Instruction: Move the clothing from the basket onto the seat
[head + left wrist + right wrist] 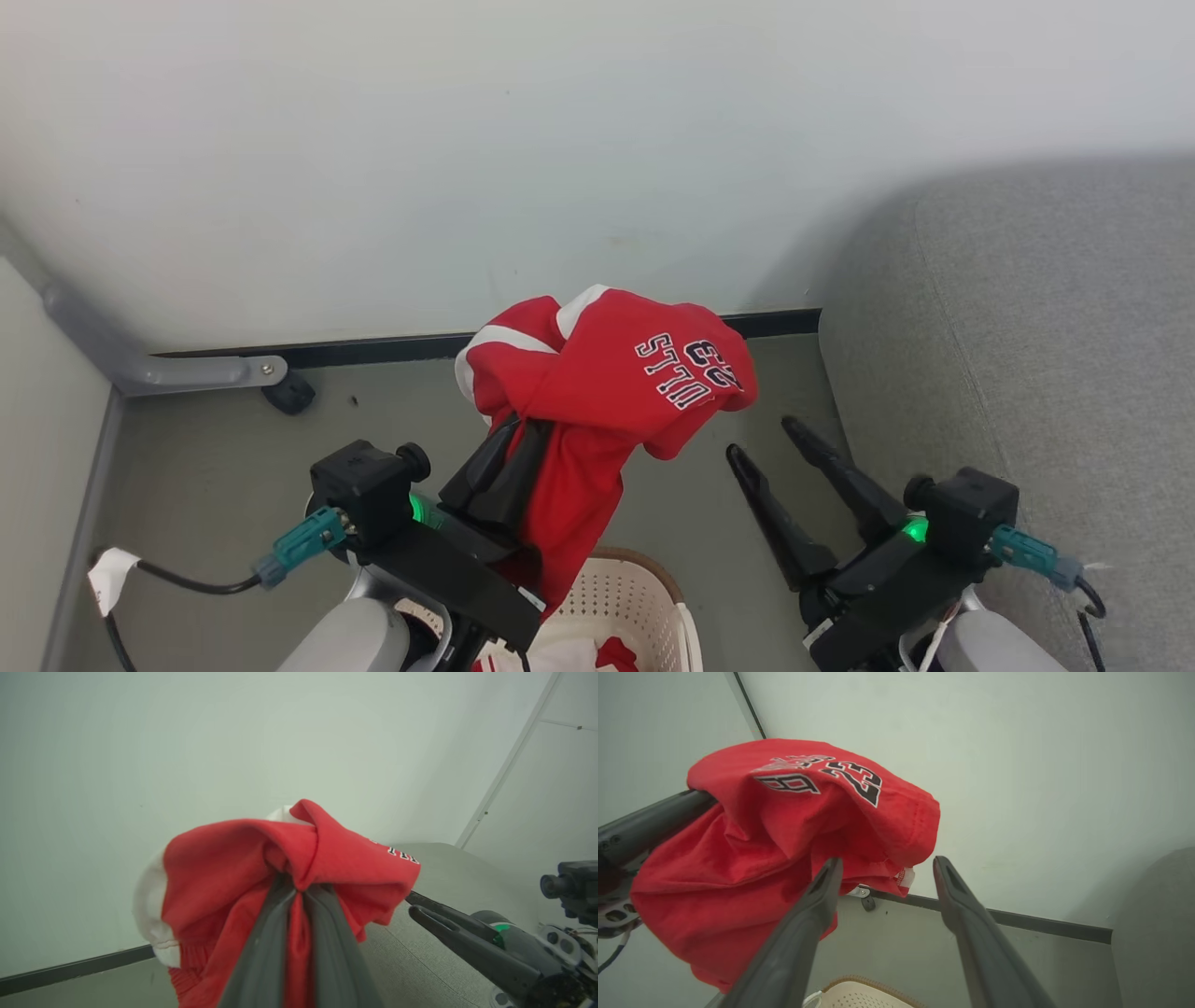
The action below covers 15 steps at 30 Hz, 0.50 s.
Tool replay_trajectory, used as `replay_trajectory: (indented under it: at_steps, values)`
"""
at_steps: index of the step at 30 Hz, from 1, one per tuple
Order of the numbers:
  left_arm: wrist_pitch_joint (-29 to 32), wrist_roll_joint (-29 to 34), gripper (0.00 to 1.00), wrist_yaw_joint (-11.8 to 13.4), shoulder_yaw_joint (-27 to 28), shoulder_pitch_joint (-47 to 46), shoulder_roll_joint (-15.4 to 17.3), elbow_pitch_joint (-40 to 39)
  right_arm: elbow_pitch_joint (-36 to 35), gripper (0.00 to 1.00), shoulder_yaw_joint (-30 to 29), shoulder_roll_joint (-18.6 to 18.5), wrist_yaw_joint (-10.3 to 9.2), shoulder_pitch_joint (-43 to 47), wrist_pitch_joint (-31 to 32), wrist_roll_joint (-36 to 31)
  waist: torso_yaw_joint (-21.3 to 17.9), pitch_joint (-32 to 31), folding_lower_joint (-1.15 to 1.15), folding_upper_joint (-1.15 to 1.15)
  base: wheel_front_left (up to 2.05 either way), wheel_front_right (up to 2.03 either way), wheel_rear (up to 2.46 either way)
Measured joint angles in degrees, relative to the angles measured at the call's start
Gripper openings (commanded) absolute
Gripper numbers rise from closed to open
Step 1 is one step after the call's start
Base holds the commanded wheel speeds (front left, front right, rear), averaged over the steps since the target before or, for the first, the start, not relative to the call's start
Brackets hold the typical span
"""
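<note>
my left claw [512, 437] is pinched shut on the red garment [607, 373], hanging above the basket [644, 583]; my right claw [761, 437] gapes empty. swinging to the seat [1027, 327], the thin fold could slip free.

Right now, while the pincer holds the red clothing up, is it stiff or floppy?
Probably floppy: the red clothing droops in folds around the left pincer. Likely light too: one small pinch holds it above the basket.
</note>
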Motion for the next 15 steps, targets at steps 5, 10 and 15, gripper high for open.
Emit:
replay_trajectory:
  at_steps: [5,10,15]
  values:
    - [1.0,0.0,0.0,0.5,-0.6,-0.1,-0.6,-1.0,0.9,1.0,3.6,-0.5,0.01,-1.0,1.1,1.5,0.8,0.1,0.0,0.0,0.0,0.0,0.0]
    - [1.6,0.0,0.0,0.5,-0.5,-0.1,-0.4,-1.8,2.1,1.0,8.4,0.7,0.01,-4.5,1.9,2.9,1.5,0.3,0.0,0.0,0.0,0.0,0.0]
    - [2.4,0.0,0.0,1.0,-0.8,-0.1,-0.4,-2.9,4.4,1.0,11.1,2.2,0.01,-6.7,2.1,4.5,2.0,0.5,0.0,0.0,0.0,0.0,0.0]
